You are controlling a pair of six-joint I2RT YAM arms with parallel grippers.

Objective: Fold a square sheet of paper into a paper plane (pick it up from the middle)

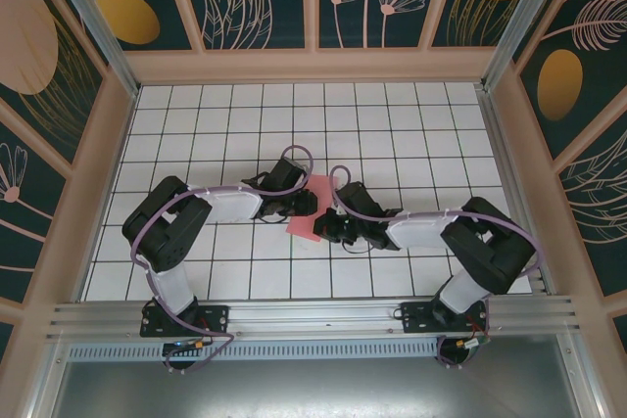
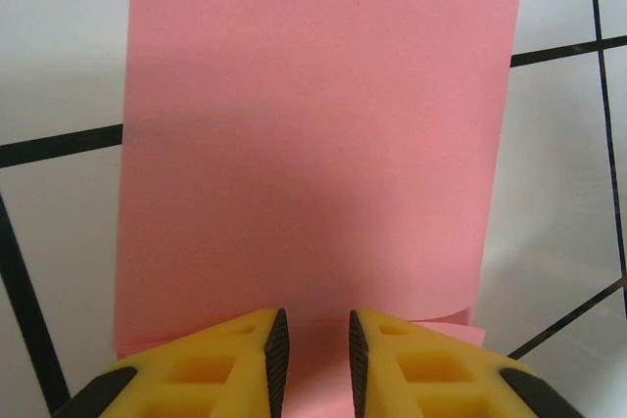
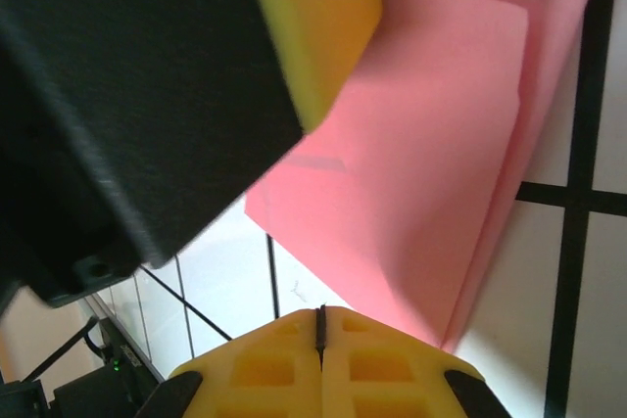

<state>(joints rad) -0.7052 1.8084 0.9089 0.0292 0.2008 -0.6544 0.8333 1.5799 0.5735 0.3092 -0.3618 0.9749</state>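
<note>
Risk: the sheet of paper looks light and springy. We judge that a drag by either gripper could slide it over the table and skew the crease, or let the curled layer spring open. The left gripper sits at one edge of the sheet, jaws slightly apart with pink showing between them. The right gripper has its jaws pressed together at a corner of the sheet; we cannot tell whether paper is caught. The sheet lies mid-table, plain pink, one layer curling over another.
</note>
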